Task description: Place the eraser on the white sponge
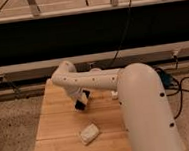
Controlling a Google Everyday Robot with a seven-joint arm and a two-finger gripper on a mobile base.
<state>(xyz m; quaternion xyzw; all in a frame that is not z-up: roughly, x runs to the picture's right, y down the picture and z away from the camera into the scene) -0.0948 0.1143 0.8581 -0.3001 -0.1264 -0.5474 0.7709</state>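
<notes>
The white sponge (88,134) lies on the wooden table (55,129), near its front and left of the arm's big white link. My gripper (81,103) hangs at the end of the white forearm, pointing down over the table a short way behind the sponge. It is shut on a small black piece, the eraser (80,106), which shows only partly at the tip. The eraser is apart from the sponge, with a strip of bare wood between them.
The arm's thick white link (144,110) covers the right half of the table. A blue object (164,76) with black cables lies on the floor to the right. A dark wall with a grey rail (32,67) runs behind the table. Speckled floor lies to the left.
</notes>
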